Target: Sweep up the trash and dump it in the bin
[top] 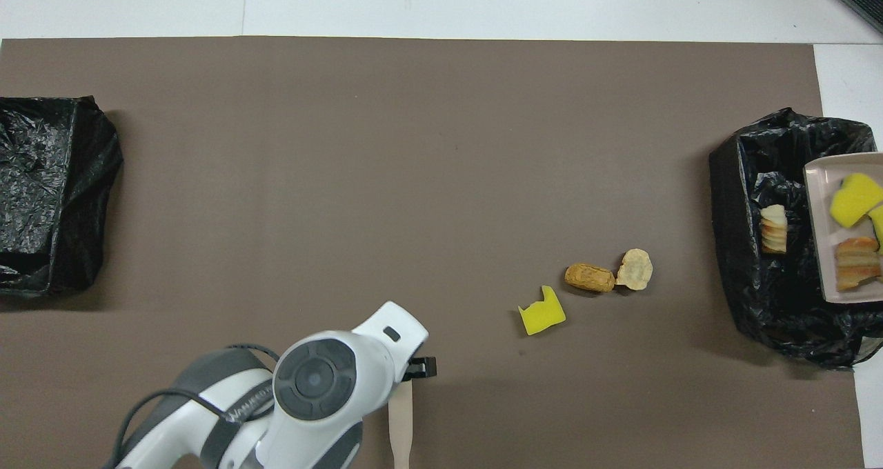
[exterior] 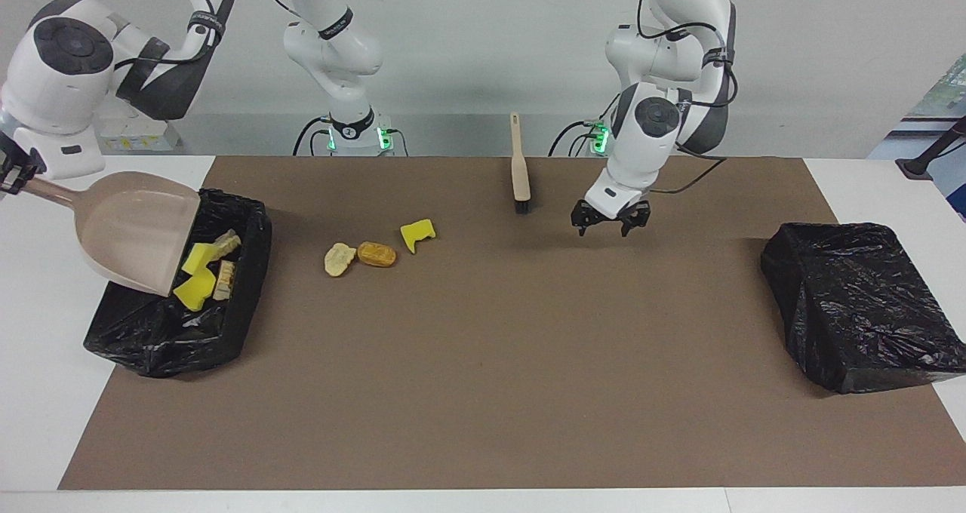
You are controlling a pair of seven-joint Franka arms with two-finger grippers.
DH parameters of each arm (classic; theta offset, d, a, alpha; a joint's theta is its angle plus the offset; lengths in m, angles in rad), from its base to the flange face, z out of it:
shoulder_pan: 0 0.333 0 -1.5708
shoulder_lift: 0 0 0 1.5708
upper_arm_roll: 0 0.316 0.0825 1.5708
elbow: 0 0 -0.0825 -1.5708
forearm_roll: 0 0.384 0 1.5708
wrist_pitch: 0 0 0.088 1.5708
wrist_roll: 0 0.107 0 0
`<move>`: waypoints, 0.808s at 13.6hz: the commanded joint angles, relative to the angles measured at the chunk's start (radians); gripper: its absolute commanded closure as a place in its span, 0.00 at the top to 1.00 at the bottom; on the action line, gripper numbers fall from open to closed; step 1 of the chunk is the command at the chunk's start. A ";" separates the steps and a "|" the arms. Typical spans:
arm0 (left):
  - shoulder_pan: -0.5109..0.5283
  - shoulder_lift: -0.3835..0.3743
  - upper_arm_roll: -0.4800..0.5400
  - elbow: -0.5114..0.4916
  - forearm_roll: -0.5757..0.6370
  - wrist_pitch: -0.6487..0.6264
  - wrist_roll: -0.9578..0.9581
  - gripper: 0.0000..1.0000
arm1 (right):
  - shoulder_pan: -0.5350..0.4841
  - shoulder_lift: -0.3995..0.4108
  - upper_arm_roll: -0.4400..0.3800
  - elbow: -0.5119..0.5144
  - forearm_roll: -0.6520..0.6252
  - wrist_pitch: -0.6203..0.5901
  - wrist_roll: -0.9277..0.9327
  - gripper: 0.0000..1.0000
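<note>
At the facing view's far left, the right gripper (exterior: 13,172) pinches the dustpan (exterior: 136,230) handle, tipping scraps into the bin (exterior: 151,339). Three scraps (exterior: 375,253) lie left of centre on the mat. Right of centre, the left gripper (exterior: 610,222) hangs spread beside the brush (exterior: 519,173). Tilting too fast could spill trash past the bin's rim.

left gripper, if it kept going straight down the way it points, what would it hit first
Probably the bare brown mat. The left gripper, jaws open, points down beside the brush, and nothing appears to lie beneath it, though depth is uncertain.
</note>
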 commanded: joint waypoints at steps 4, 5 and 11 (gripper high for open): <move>0.252 -0.002 -0.013 0.186 0.047 -0.066 0.305 1.00 | -0.037 -0.021 -0.008 0.003 0.050 -0.013 0.002 0.00; 0.274 -0.001 -0.013 0.262 0.047 -0.156 0.331 1.00 | -0.040 -0.021 -0.008 0.001 0.111 -0.014 -0.008 0.00; 0.318 -0.004 0.000 0.655 0.036 -0.608 0.408 1.00 | 0.032 -0.033 0.017 -0.034 0.376 -0.089 0.033 0.00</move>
